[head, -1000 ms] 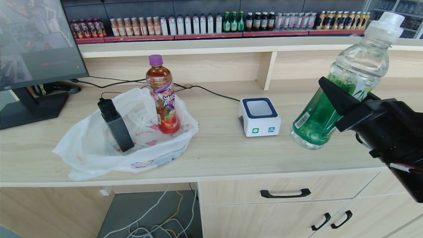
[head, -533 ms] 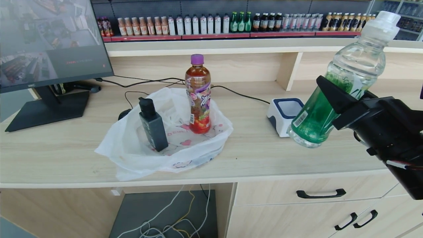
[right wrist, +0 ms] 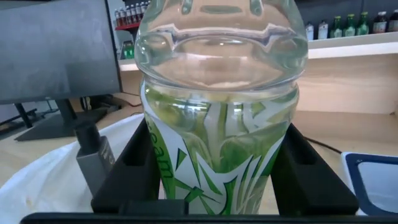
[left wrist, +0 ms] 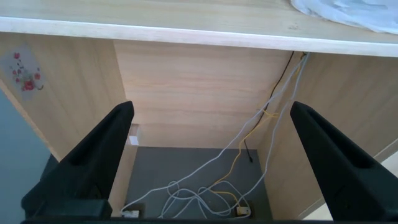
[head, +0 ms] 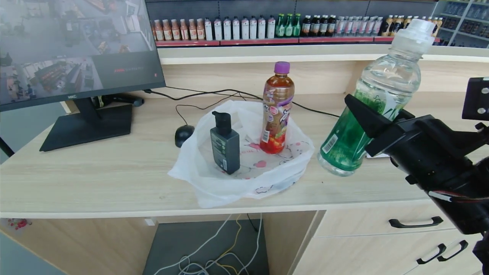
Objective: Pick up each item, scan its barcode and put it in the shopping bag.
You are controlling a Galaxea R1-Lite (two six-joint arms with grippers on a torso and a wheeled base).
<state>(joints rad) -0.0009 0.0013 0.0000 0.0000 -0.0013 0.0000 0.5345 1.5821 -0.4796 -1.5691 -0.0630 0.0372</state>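
My right gripper point(head: 382, 120) is shut on a clear green-labelled bottle point(head: 366, 110) with a white cap, held tilted above the counter just right of the white shopping bag point(head: 244, 172). Its barcode faces the front. Inside the bag stand a dark pump bottle point(head: 225, 145) and a tea bottle point(head: 277, 109) with a purple cap. From the right wrist the green bottle point(right wrist: 217, 74) sits between the right gripper's fingers point(right wrist: 134, 162), with the scanner point(right wrist: 373, 180) beside it. My left gripper point(left wrist: 211, 109) hangs open below the counter edge, holding nothing.
A monitor point(head: 72, 49) stands at the back left, with a mouse point(head: 184, 134) and cables near the bag. A raised shelf ledge point(head: 267, 57) runs behind the counter point(head: 95, 172). Drawers point(head: 416, 221) are at lower right; loose wires point(head: 214, 256) lie under the counter.
The head camera has swung left, shifting the whole scene right. The green bottle in my right gripper has come leftward from beside the scanner to the bag's right edge, now covering the scanner.
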